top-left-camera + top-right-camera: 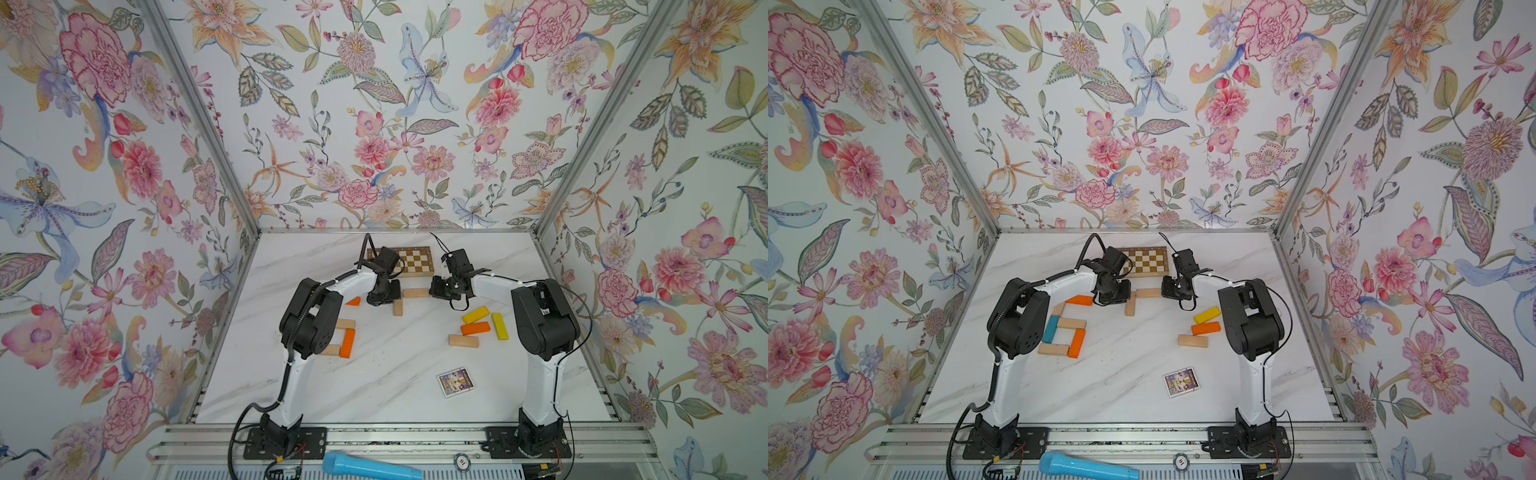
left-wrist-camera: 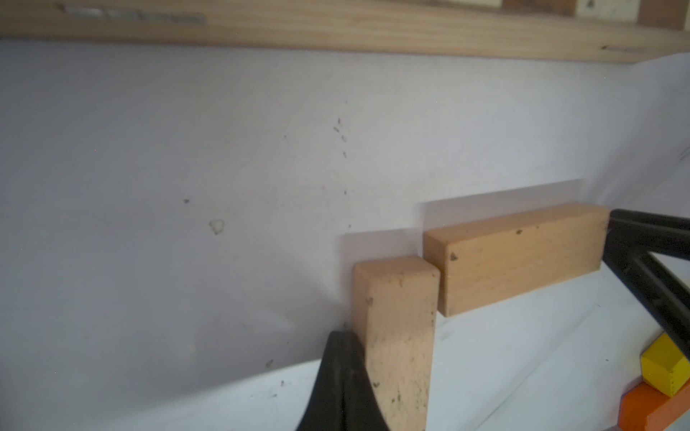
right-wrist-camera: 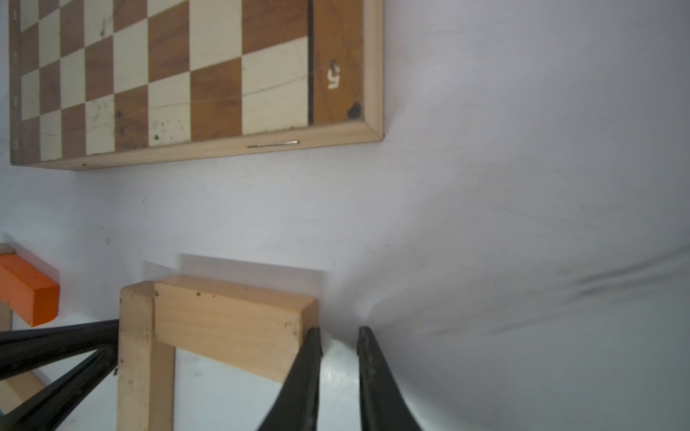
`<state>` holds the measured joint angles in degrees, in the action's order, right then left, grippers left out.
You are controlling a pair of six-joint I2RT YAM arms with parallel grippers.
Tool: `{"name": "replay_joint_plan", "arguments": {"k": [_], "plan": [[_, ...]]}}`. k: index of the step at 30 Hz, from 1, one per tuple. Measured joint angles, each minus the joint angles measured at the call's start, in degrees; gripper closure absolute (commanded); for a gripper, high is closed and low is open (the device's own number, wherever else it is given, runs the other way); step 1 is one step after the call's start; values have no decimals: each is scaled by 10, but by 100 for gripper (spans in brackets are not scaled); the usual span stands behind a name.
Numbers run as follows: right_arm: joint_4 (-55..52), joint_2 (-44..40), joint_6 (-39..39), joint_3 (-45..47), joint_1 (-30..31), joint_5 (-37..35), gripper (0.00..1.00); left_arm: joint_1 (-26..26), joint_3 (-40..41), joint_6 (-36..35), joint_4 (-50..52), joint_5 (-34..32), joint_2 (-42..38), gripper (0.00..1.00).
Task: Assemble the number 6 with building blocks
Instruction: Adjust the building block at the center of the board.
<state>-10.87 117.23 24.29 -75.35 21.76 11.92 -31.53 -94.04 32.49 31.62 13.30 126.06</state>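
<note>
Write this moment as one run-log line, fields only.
left gripper: shut, beside stem block | right gripper: slightly open, finger at cross block end | layout: L-shape | held: nothing

The white-linked, black-jointed left arm (image 1: 291,384) rises from its base at the near edge of the worktop (image 1: 386,386). It folds at a raised black elbow and reaches inward toward the middle of the far edge, with its wrist turned down. Its black two-fingered left gripper (image 2: 342,339) sits low at the surface, jaws pressed together. The matching right arm (image 1: 542,380) stands at the other end of the near edge, elbow raised and forearm angled inward. Its black two-fingered right gripper (image 3: 338,332) points down with its tips at the surface, jaws a narrow slit apart. The two grippers face each other, near but apart.
</note>
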Motion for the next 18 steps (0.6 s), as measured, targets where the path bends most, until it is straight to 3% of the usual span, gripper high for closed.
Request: {"name": "replay_joint_plan", "arguments": {"k": [18], "plan": [[-1, 0, -6, -1, 2, -6, 78, 3, -35, 0, 5, -1, 21, 99]]}}
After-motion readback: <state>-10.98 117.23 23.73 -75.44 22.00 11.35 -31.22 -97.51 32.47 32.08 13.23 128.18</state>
